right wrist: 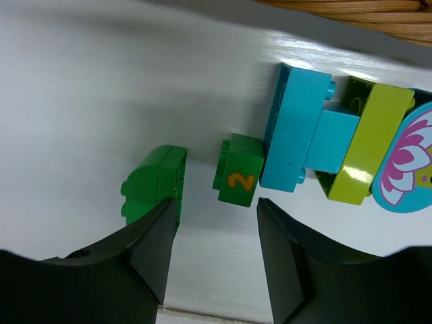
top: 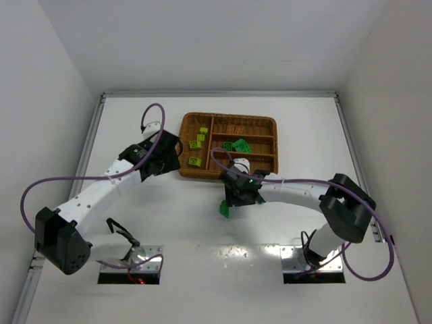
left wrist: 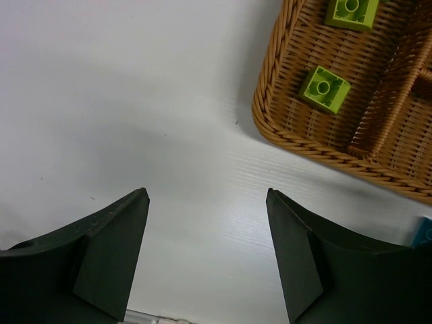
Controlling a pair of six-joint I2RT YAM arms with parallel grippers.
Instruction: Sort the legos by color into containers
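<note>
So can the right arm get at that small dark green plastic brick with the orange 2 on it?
Probably yes: the right gripper hangs open just short of the dark green brick, nothing between them, though a cyan-blue brick crowds one side.

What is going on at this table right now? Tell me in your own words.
Two arms are sorting bricks by colour into a wicker tray. The right claw hangs open over loose bricks on the table: a green brick marked 2, a rounded green brick, a cyan brick and a lime piece. The left claw is open over bare table by the tray's corner. Lime bricks sit in the wide section, green bricks in a narrow one.
</note>
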